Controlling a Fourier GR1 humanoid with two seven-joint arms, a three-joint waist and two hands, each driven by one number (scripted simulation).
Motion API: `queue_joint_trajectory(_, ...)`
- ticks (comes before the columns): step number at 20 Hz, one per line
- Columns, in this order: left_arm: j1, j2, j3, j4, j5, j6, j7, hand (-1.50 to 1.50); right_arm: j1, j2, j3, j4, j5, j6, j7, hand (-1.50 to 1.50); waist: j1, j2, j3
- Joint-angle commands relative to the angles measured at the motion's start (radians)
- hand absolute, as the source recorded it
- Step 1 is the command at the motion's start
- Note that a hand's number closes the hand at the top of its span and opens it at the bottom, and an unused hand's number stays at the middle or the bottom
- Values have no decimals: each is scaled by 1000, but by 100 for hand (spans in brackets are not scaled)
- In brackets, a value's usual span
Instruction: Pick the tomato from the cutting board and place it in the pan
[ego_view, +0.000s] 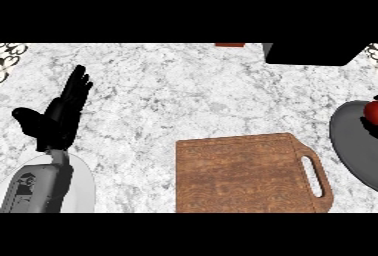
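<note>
The marble counter (184, 95) carries the wooden cutting board (247, 175), now bare, and the grey pan (351, 145) at the right edge. The tomato (372, 112) already sits over the pan. The left hand (63, 112) rests open, fingers straight. Only the right hand's fingertips are visible, so releasing should be gentle, low, and near the pan's middle.

- No words, labels, brand names, numbers or signs can be read anywhere in the head view.
- The wooden cutting board (247, 175), toward five o'clock, carries only wood grain, no print.
- The marbled tabletop (184, 95) bears only grey veining, no lettering.
- The dark box (306, 53) at one o'clock has a plain black face without markings.
- The grey forearm (33, 187) at eight o'clock has dark patches, none legible as characters.
</note>
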Motion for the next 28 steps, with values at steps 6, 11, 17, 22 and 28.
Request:
queue_joint_trajectory(6, 15, -5, -4, -22, -4, 1, -3, 0, -122, -67, 13, 366, -21, 253, -86, -150, 5, 1, 1)
queue_joint_trajectory(11, 41, 7, 10, 6, 9, -27, -36, 0, -147, -64, -31, 450, -46, 159, -216, -150, 5, 3, 2)
queue_joint_trajectory(17, -9, 22, 46, 64, 0, -3, -38, 0, -97, -141, -176, 469, -220, 339, -335, -150, -39, -6, -1)
queue_joint_trajectory(22, 47, -20, 15, -8, -10, 25, -14, 0, -12, -255, -200, 511, -280, 648, -374, -150, -50, -16, -2)
queue_joint_trajectory(28, 57, 11, 34, 18, -17, 14, -21, 0, 123, -338, -202, 471, -335, 829, -479, -150, -78, -21, -2)
